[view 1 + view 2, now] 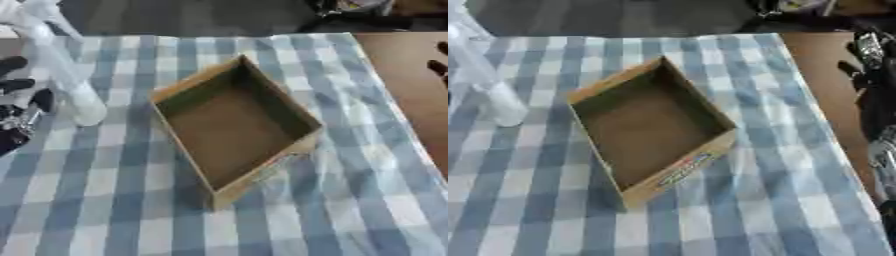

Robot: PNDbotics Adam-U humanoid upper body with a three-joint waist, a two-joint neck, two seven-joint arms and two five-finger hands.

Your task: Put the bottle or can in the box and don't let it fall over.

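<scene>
A clear bottle (66, 75) stands tilted at the upper left of the frame, its base on the blue-and-white checked cloth (350, 200), left of the open cardboard box (236, 125) and apart from it. The left hand (22, 107) shows at the left edge, its dark fingers beside the bottle's lower part; whether they curl round it cannot be told. The box sits empty mid-frame, turned askew. The right hand (877, 105) shows along the right edge over bare brown tabletop (824, 65); its fingers' state cannot be told. A dark floor lies beyond
</scene>
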